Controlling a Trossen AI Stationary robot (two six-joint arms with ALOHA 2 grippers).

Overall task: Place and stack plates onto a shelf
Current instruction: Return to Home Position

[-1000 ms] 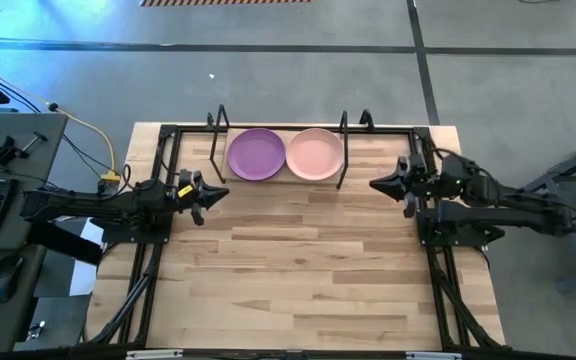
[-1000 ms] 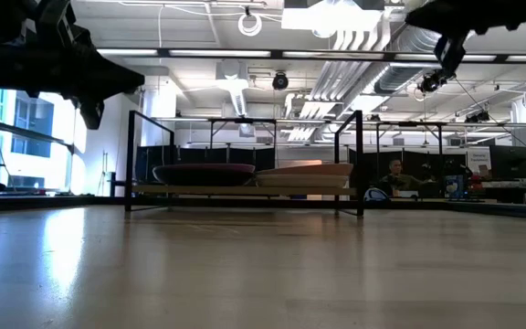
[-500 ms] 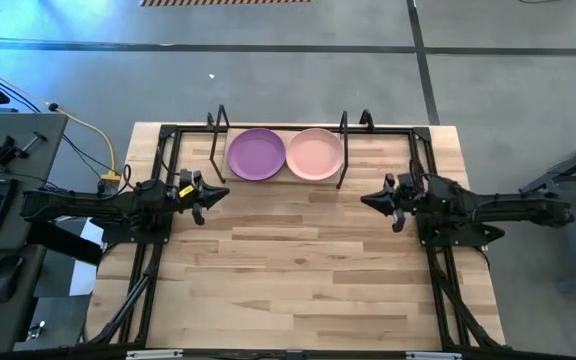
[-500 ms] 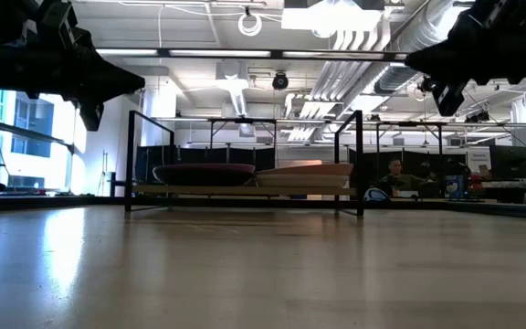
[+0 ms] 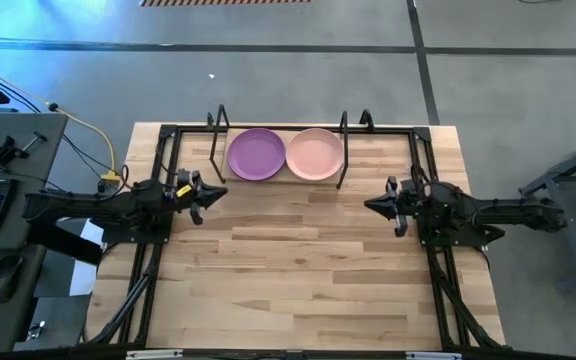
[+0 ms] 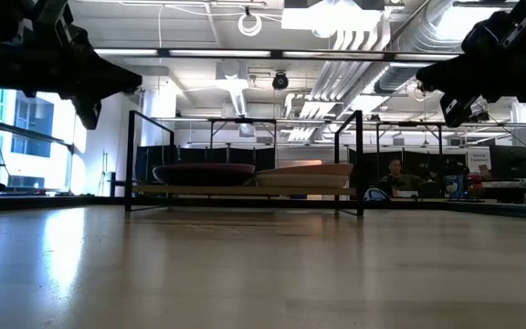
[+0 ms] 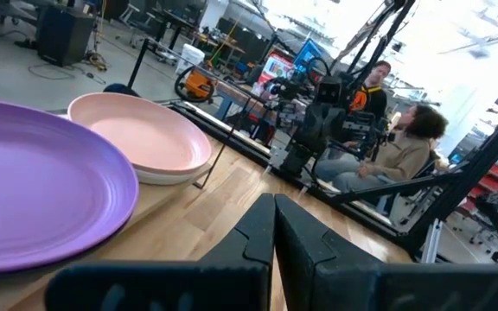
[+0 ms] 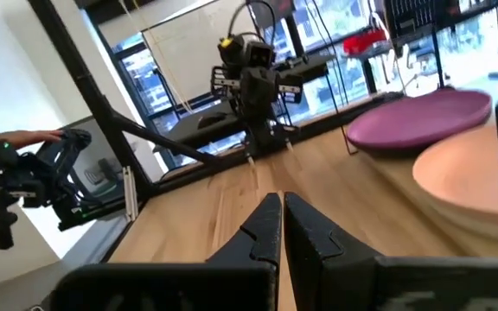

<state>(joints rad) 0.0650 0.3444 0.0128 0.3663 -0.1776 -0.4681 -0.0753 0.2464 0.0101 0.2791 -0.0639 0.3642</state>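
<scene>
The wooden counter stretches from 6 o'clock. Halfway across it, the left arm reaches in from 9 o'clock and the right arm from 3 o'clock. The left jaws and the right jaws are each pressed together on nothing, raised off the counter and well apart. At the counter's 12 o'clock edge stands the shelf. On it, the purple plate lies about 1 o'clock from the left jaws. The pink plate is just beside it, about 11 o'clock from the right jaws, atop a cream-white plate. Beyond, people sit.
</scene>
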